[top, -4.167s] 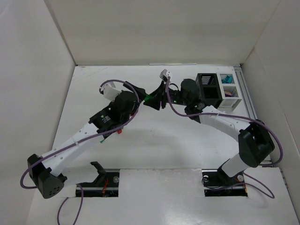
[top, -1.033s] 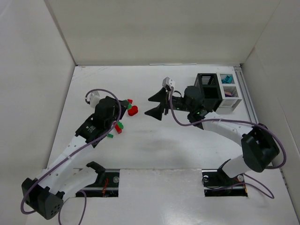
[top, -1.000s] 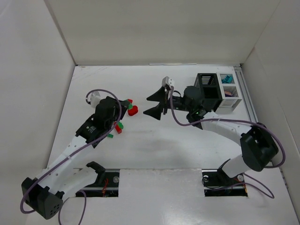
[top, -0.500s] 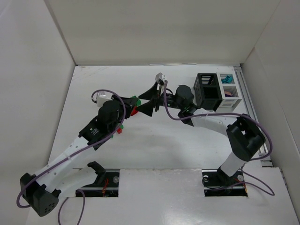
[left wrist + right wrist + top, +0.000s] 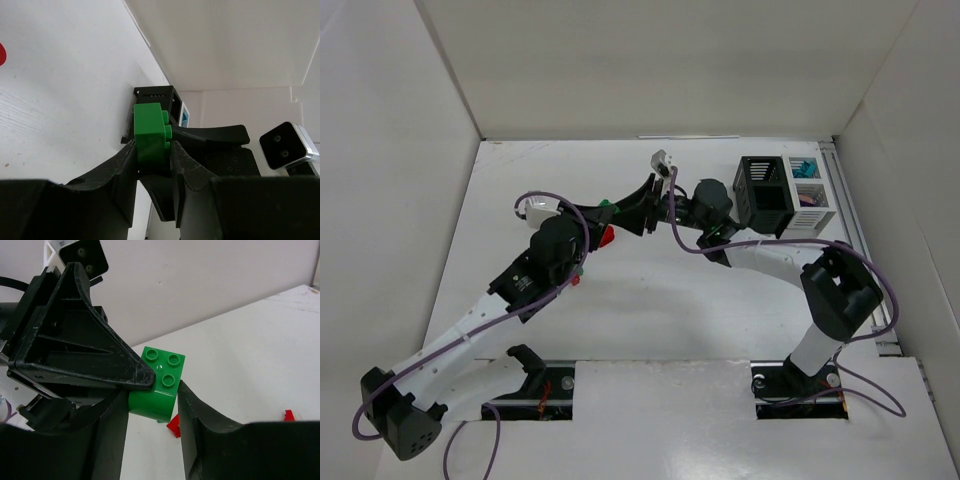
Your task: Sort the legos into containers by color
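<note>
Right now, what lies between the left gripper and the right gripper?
A single green lego. Both wrist views show it: the left gripper clamps it, and the right gripper has its fingers against the brick's sides.

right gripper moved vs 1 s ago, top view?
Yes. The right gripper has moved left, farther from the containers, and now straddles the green lego held by the left gripper.

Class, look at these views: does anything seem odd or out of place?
Yes. One green brick is pinched by both the left gripper and the right gripper at once, held above the table, well short of the containers.
</note>
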Available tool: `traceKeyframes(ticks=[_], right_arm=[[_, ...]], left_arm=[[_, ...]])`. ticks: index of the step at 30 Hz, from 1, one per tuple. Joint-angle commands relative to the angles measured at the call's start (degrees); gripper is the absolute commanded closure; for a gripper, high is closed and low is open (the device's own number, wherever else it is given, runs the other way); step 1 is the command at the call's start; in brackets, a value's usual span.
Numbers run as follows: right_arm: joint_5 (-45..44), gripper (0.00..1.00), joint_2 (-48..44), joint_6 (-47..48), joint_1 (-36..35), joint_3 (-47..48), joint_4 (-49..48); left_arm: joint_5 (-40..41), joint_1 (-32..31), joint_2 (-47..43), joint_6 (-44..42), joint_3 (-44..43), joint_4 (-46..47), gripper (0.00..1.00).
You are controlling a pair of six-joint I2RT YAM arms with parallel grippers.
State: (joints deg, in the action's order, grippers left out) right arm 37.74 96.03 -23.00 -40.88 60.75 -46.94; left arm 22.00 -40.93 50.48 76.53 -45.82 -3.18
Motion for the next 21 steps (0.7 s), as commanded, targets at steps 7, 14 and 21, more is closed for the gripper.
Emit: traceKeyframes(ticks=[7, 14, 21], right_arm=[[0.50, 1.00, 0.39, 0.25, -0.51, 2.53, -3.07], [2.86, 1.00, 0.39, -0.29, 4.49, 0.86, -4.74], [3.94, 1.00, -2.24, 8.04, 19.30, -0.72, 10.66]], left_arm=[[-2.22, -1.61, -0.82, -2.26, -1.02, 4.15, 0.61], [0.32, -1.61, -0.29, -4.19, -4.45, -5.86, 0.11], [9.63, -0.92, 0.93, -5.96, -9.89, -22.90, 0.00]])
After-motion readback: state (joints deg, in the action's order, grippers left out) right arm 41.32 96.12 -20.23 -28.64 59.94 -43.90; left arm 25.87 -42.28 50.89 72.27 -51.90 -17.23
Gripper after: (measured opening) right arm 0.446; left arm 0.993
